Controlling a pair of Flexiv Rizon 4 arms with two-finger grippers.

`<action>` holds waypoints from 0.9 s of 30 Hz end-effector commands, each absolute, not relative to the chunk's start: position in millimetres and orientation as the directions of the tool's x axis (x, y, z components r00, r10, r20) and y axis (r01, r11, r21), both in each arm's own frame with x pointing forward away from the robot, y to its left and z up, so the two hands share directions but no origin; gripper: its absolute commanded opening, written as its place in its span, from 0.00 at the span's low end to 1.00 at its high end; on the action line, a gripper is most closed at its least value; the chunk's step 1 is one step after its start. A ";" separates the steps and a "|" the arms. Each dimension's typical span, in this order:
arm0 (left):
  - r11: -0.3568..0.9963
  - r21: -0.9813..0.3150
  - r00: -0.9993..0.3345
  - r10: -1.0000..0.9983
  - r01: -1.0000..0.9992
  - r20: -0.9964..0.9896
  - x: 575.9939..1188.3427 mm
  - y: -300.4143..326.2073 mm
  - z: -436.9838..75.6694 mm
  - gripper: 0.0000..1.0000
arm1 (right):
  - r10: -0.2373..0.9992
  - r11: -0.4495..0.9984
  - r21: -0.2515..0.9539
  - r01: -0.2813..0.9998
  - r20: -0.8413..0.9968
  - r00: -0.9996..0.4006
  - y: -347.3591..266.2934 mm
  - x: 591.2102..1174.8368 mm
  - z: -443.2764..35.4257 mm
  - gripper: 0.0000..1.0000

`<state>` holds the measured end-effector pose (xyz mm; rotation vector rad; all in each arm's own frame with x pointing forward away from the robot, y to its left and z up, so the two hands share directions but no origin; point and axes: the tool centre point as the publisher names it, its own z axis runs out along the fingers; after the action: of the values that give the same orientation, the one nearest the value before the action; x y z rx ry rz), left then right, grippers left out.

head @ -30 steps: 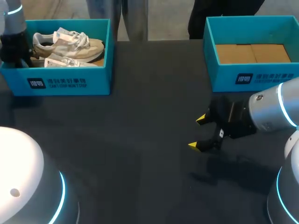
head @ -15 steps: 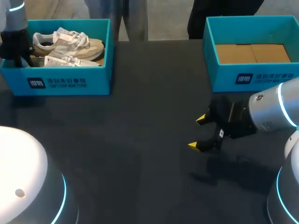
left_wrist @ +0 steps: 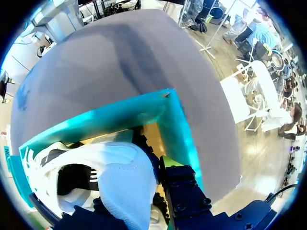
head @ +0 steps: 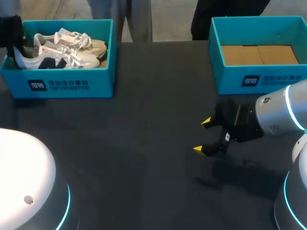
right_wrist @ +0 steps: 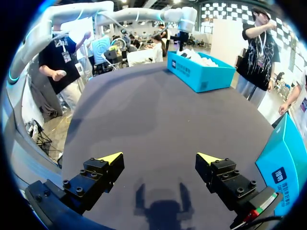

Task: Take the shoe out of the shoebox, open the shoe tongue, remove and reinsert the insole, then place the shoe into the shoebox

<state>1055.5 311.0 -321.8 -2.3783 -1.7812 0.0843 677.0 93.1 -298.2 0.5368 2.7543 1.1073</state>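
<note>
**Head view.** A dark matte table (head: 144, 143) fills the frame. Its middle is bare between the two boxes, giving open room for travel. A teal cardboard shoebox (head: 72, 81) stands at the far left, near the table's far edge. Inside it, a white lace-up shoe with black panels (head: 53, 60) lies along the front wall, heel end toward the left gripper (head: 14, 38). That gripper reaches in at the box's left end and is partly cut off by the frame edge, so its fingers cannot be made out here. A beige shoe with white laces (head: 96, 48) lies behind the white one, partly covered by it. A second teal box with a brown cardboard floor (head: 259, 79) stands at the far right. The right gripper (head: 203, 136) hovers over bare table just in front of that box, jaws wide with nothing between them.

**Left wrist view.** The white shoe's heel sits clamped between the fingers. One yellow-tipped finger presses the heel's side, while the other is largely hidden under the shoe. The shoebox's corner and walls lie close ahead. The toe end is cut off.

**Right wrist view.** Both fingers stand well apart above bare tabletop. The shoebox is far ahead across the table, its contents too small to tell. A corner of the second box lies just beside one finger.
</note>
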 end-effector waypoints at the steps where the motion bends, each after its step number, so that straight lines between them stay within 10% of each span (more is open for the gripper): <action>1: -0.279 -0.181 0.291 0.956 0.943 0.045 1057.1 312.9 -297.4 0.00 | 0.371 0.669 0.689 0.279 0.015 -0.928 93.9 676.2 -298.4 1.00; 27: -0.237 -0.202 0.253 0.966 0.950 0.057 1077.6 309.9 -214.7 0.00 | 0.371 0.669 0.689 0.279 0.015 -0.928 93.9 676.2 -298.4 1.00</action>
<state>1078.3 309.8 -227.0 -2.3264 -1.8067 0.1140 677.0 93.1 -298.2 0.5367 2.7543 1.1074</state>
